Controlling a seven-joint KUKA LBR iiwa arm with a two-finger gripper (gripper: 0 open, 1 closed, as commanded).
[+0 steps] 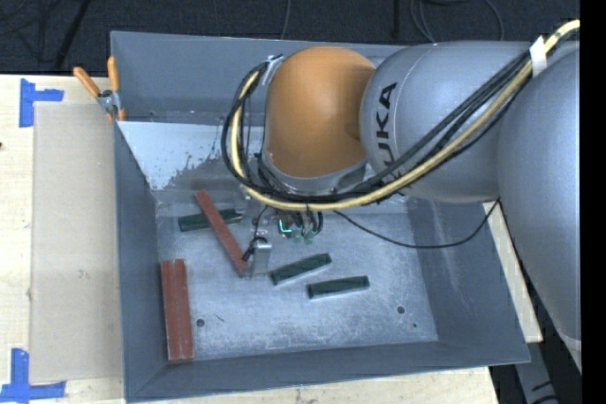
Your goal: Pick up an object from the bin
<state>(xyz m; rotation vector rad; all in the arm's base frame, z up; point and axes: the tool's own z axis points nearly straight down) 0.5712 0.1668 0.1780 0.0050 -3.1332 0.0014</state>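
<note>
We see the arm (454, 132) come in from the right, its orange cover (317, 114) hanging over the far middle of the bin (135, 298). The gripper (254, 249) sits low at the bin floor, left of centre, right against the near end of a thin red-brown stick (220, 232). The stick lies on a slant, far end to the left, near end to the right. From this angle we cannot tell how far the gripper is open, nor whether it has hold of the stick. A dark green bar (194, 223) lies crosswise under the stick's far half. A second green bar (300, 268) lies just right of the gripper, and a third (337, 287) near that one, further right and nearer to us. A wider brown block (176, 310) lies along the left wall, near side, well apart from the gripper.
</note>
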